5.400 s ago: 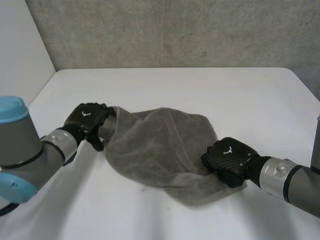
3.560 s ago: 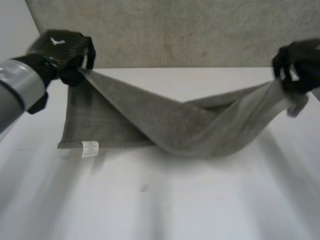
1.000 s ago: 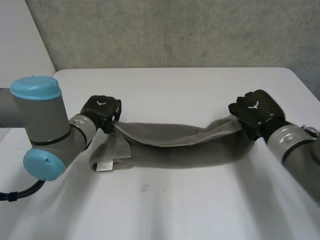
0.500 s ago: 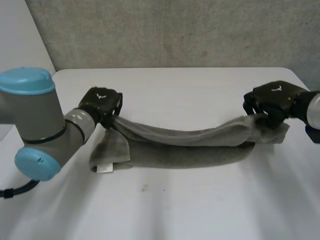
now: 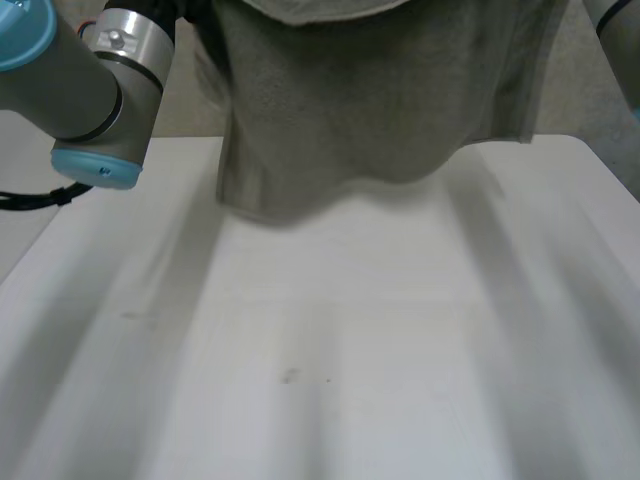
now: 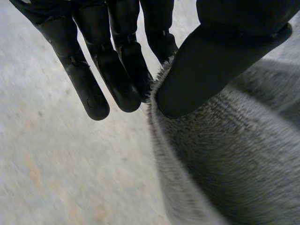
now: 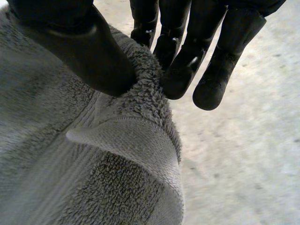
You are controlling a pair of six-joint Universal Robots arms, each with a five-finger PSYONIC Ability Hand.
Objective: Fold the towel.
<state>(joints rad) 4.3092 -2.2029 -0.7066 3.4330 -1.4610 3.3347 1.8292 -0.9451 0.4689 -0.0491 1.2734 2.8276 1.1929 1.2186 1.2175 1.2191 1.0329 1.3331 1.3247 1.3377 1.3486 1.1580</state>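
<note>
Towel held aloft by both hands. In the head view the grey towel (image 5: 370, 100) hung as a broad sheet spread between the left arm (image 5: 95, 75) and the right arm (image 5: 618, 20). Its upper edge sagged in the middle, and its uneven lower edge dropped lower on the left-arm side. It hung in front of the far part of the white table (image 5: 350, 350) and the concrete wall (image 5: 585, 95); whether the lower edge touched the table could not be told. The left wrist view supplied the grip that the head view left unresolved. The left hand (image 6: 213, 61) grasped the towel (image 6: 234, 164) by pinching its fuzzy edge between the thumb and the nearly straight fingers (image 6: 119, 70). The cloth fell away from under the thumb, and the fingertips farther from the thumb stood clear of it. The right wrist view supplied the matching detail. The right hand (image 7: 79, 42) likewise grasped the towel (image 7: 70, 178), its thumb pressing a bunched corner against the fingers (image 7: 180, 70), while a flat woven hem band (image 7: 126, 140) curled over just beyond the thumb tip. In both wrist views the towel sat at the fingertips and hung away from the hand.
</note>
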